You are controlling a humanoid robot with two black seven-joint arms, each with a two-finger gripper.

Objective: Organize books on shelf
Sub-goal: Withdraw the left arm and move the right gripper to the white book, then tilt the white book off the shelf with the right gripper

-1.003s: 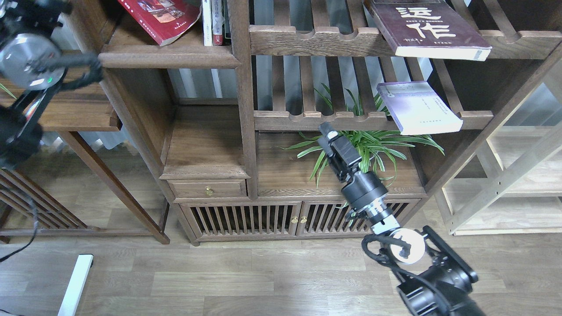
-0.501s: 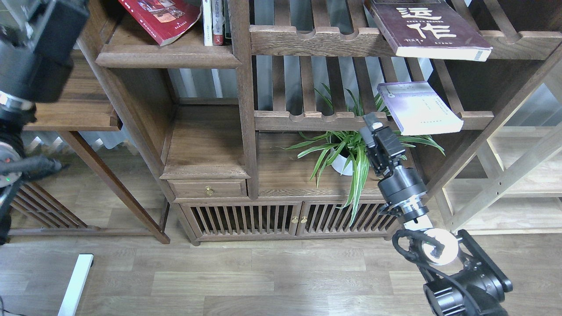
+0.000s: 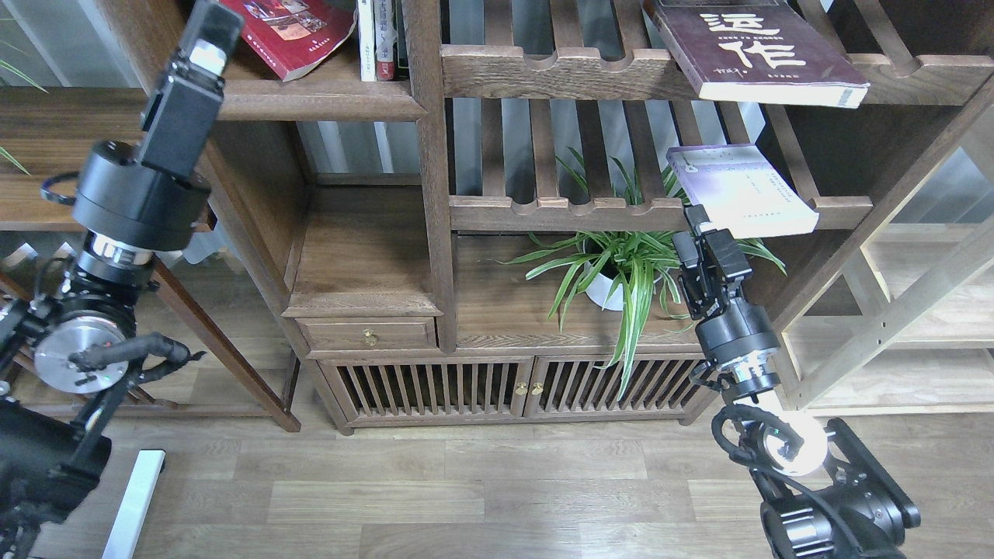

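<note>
The red book (image 3: pixel 287 31) lies tilted on the solid dark-brown shelf (image 3: pixel 311 101) at the top left. The lavender-white book (image 3: pixel 738 190) rests on a slatted shelf at the right, overhanging the front rail. The maroon book (image 3: pixel 753 50) with white characters lies on the slatted shelf above it. My left gripper (image 3: pixel 211 19) is raised just left of the red book, at the shelf's left end; its fingers cannot be told apart. My right gripper (image 3: pixel 696 220) points up just below the lavender book's near left corner; its fingers look small and dark.
Thin upright books (image 3: pixel 377 39) stand right of the red book. A potted spider plant (image 3: pixel 621 272) sits under the slatted shelf beside my right arm. A dark side table (image 3: pixel 46 155) is at the left and a pale wood rack (image 3: pixel 916 310) at the right.
My left arm has moved down, bringing its gripper to the shelf's left end by the red book. My right gripper has moved right, from the plant to below the lavender book.
</note>
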